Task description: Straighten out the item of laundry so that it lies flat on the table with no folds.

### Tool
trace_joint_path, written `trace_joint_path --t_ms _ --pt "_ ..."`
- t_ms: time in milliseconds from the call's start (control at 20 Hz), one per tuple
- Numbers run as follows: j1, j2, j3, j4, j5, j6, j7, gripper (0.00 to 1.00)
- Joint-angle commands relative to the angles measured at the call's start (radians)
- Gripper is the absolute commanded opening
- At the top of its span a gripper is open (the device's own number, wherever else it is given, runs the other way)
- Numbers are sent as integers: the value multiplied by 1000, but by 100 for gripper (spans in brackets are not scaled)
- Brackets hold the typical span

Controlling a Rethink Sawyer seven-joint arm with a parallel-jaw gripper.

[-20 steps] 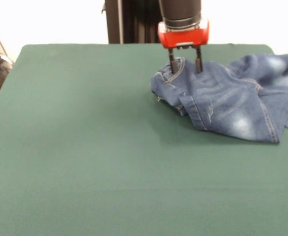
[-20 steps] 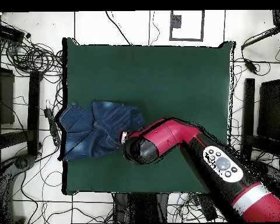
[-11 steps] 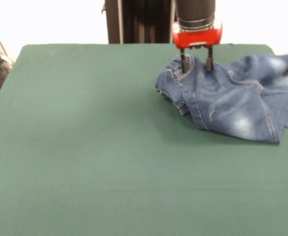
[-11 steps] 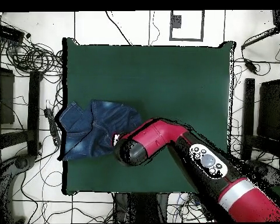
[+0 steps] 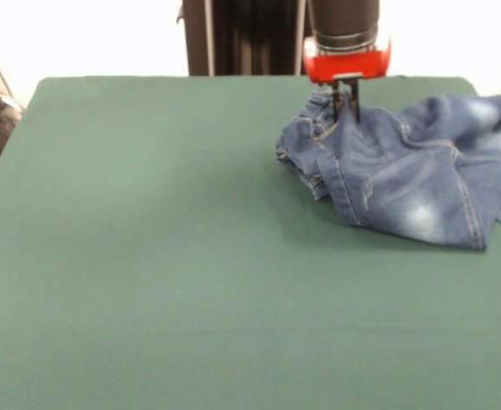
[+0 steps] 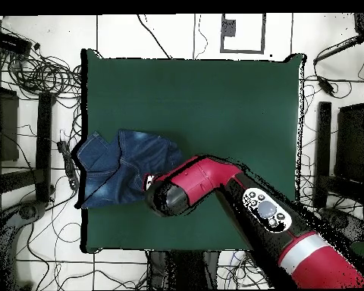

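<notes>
green table point(image 5: 148, 256), jeans point(image 5: 404, 184) crumpled at edge, fingers point(image 5: 346, 101) pinching waistband

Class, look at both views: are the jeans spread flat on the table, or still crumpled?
Still crumpled. The jeans lie bunched with folds and raised ridges by the table edge, and the gripper has shut on a fold of denim.

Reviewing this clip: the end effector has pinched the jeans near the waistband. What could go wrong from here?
1. The end effector grips a bunched fold of the jeans; several layers may be caught, so a pull could drag the heap instead of spreading it.
2. The jeans already hang past the table edge, as the overhead view shows; pulling that way could slide them off.
3. The pinch looks shallow, so the denim might slip out.
</notes>
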Motion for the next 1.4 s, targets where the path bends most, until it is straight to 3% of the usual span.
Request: trace_joint_path --t_ms 50,350,600,950,1400 --pt "50 18 -36 -53 62 -6 16 0" --pt "39 -48 -37 -105 135 105 -31 0" --pt "-4 -37 21 -256 250 343 -225 0" --pt "-4 -24 49 -412 281 584 -369 0" --pt "-60 -17 95 -382 237 593 -441 0"
